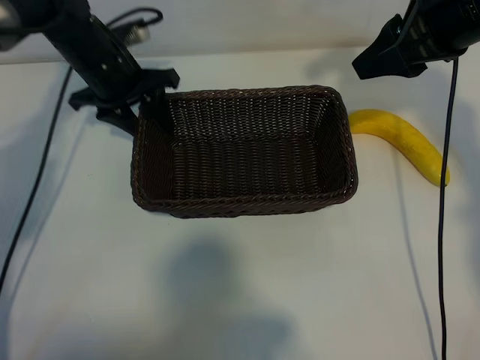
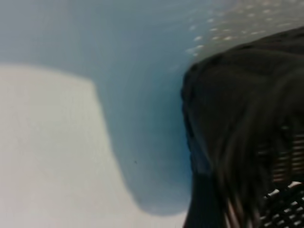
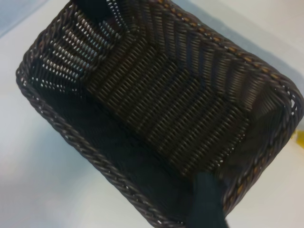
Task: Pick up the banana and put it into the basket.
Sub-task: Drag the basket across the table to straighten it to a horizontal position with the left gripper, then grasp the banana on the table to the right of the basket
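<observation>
The dark brown woven basket (image 1: 247, 204) stands in the middle of the white table with nothing in it. The yellow banana (image 1: 405, 139) lies on the table just past the basket's right end, apart from it. My left gripper (image 1: 146, 105) is down at the basket's far left corner, right against the rim. The left wrist view shows a blurred dark stretch of the basket (image 2: 247, 118) beside bare table. My right gripper (image 1: 371, 64) hangs open and holds nothing, above the table behind the banana. One of its fingers (image 3: 206, 199) shows over the basket (image 3: 85, 152), with a sliver of banana (image 3: 301, 137) at the edge.
Black cables hang down both sides of the table (image 1: 240, 300), one at the left (image 1: 34, 187) and one at the right (image 1: 442, 247), the right one crossing just past the banana's tip. Bare table surface lies in front of the basket.
</observation>
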